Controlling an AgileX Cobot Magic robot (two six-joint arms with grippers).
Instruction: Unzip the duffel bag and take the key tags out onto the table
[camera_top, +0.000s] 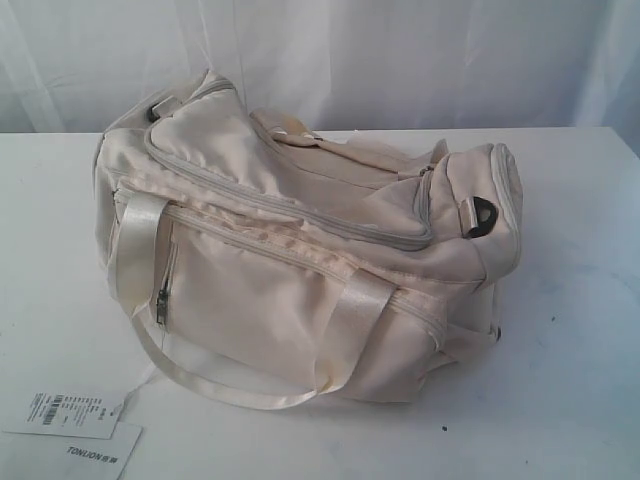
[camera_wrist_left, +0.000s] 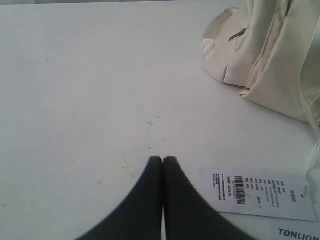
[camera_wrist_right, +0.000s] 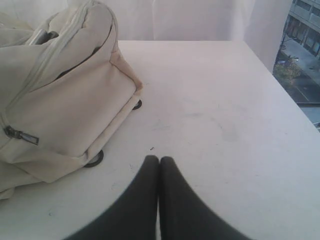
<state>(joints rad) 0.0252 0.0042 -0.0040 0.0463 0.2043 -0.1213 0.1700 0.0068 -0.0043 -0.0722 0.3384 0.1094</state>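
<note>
Bag (camera_top: 300, 250): lying on tabletop (camera_top: 560, 380).
Left fingers (camera_wrist_left: 145, 200): pressing together, holding nothing.
Right fingers (camera_wrist_right: 142, 200): pressing together, holding nothing.
Price tags (camera_top: 70, 412): lying at bag's seven o'clock.

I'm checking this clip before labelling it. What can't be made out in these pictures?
Key tags: in no view; the fabric of the duffel bag hides its inside.
Bag's far side: exterior view, behind the bag itself.
Paper tags: print too small in the exterior view, cut off in the left wrist view.
Left gripper, right gripper: outside the exterior view; wrist views show only shut tips.
</note>
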